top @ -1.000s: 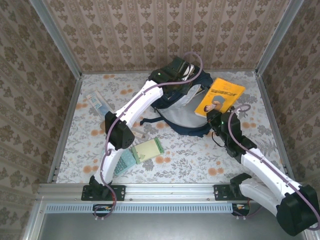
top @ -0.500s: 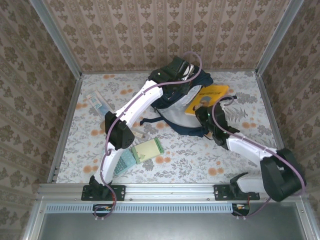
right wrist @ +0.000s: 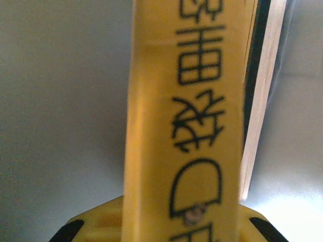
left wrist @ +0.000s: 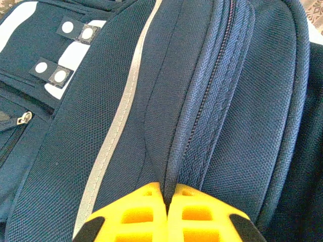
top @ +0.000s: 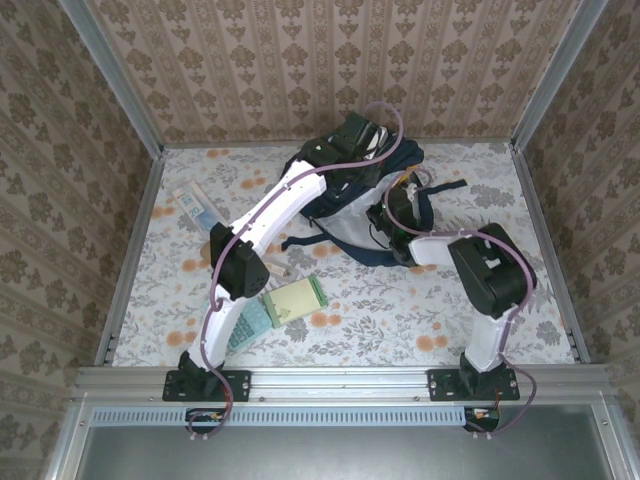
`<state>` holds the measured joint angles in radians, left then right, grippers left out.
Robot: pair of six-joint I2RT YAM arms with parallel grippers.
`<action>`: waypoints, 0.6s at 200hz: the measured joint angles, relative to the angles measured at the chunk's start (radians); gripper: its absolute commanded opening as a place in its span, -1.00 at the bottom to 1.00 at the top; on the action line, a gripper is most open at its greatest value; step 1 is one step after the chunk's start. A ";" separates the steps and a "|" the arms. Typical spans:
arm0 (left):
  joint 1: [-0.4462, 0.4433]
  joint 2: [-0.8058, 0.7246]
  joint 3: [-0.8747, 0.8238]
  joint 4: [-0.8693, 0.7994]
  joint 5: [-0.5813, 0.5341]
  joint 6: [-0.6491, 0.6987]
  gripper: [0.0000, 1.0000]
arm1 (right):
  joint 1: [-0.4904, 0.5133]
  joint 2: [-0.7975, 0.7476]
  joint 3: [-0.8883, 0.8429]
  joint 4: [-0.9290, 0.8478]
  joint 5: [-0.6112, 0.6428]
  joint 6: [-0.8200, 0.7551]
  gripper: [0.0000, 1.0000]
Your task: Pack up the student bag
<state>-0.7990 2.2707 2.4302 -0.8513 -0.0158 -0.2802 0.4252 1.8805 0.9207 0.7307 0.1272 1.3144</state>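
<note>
At the far middle of the table [top: 400, 320] lies the bag [top: 350, 235], mouth open. The left gripper [left wrist: 166, 194] pinches a fold by its zip; the right gripper [right wrist: 176, 217] clamps a yellow book [right wrist: 186, 101] inside, against grey lining. Best to hold the mouth taut and slide the book straight down.

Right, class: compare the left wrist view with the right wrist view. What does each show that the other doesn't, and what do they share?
Left wrist, not right: the navy bag, its zip and white patches, with a fold pinched by the left gripper. Right wrist, not left: a yellow book with black lettering, held by the right gripper against a blurred pale surface. Both: yellow fingers at the bottom edge, shut on something.
</note>
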 measured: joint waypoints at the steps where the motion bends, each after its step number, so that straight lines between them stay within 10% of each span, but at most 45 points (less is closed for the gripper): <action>1: 0.000 0.000 0.000 0.000 -0.001 0.000 -1.00 | 0.001 0.003 0.002 0.000 0.000 0.000 -0.60; 53: -0.003 -0.008 -0.001 -0.003 -0.002 -0.001 -1.00 | 0.011 0.057 0.077 -0.041 -0.030 -0.018 0.28; 120: 0.015 -0.015 -0.002 -0.005 0.020 -0.004 -1.00 | -0.050 -0.208 -0.071 -0.270 -0.084 -0.133 0.44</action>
<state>-0.7841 2.2555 2.4287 -0.8558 0.0040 -0.2840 0.3756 1.6730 0.8497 0.4610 0.0433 1.1816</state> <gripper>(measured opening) 0.040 0.740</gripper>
